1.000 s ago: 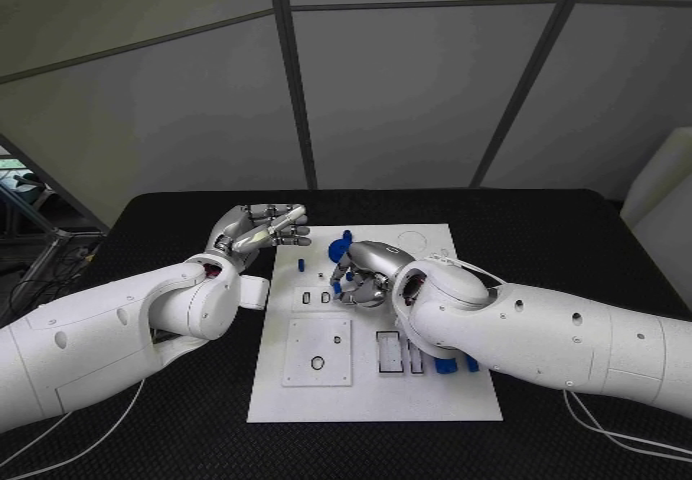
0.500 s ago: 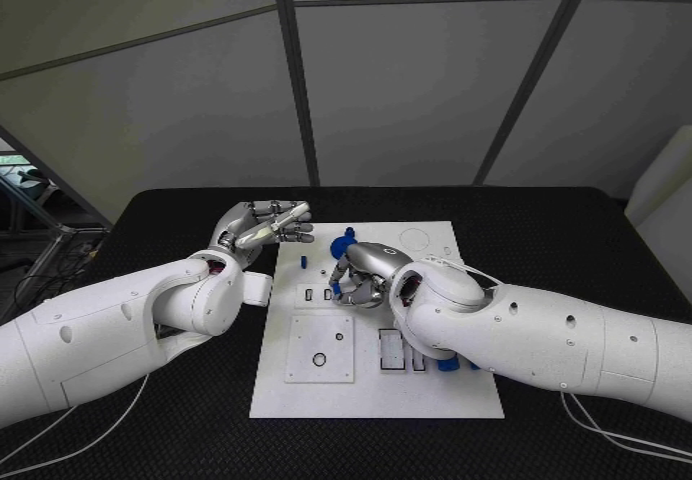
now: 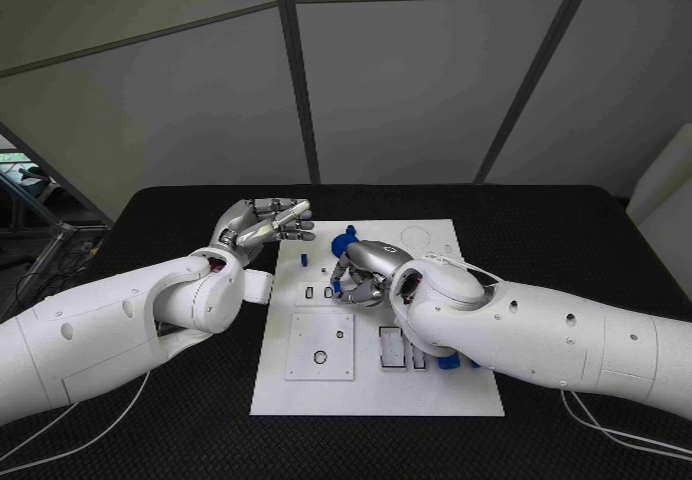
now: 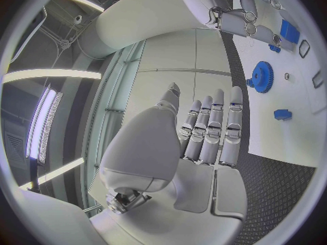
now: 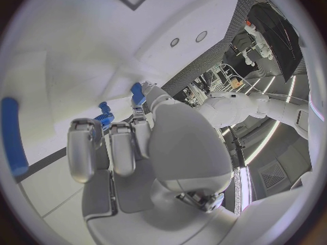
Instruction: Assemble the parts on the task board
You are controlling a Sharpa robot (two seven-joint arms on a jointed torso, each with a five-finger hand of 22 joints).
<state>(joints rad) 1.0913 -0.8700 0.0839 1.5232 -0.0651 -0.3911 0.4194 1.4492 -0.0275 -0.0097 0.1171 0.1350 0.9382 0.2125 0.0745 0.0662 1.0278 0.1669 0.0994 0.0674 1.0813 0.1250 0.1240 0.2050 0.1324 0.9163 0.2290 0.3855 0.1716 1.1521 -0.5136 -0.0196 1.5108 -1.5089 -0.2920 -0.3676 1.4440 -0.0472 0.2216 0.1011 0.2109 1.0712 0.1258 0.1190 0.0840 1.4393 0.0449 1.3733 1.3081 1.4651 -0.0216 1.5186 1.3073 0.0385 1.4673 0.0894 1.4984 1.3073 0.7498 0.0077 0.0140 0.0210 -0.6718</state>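
The right hand (image 5: 146,147) hangs over the white task board (image 5: 61,49), its fingers (image 5: 85,147) curled downward toward the plate. Just beyond the fingertips a small blue part (image 5: 138,92) sits against the thumb tip, and a second blue part (image 5: 104,114), ridged like a gear, lies on the board beyond the fingers; whether the hand pinches the first one cannot be told. Well off to the side of the fingers a long blue bar (image 5: 13,136) lies on the board. Farther past the fingers, two round holes (image 5: 188,39) mark the plate near its edge, where the black table (image 5: 225,38) begins.
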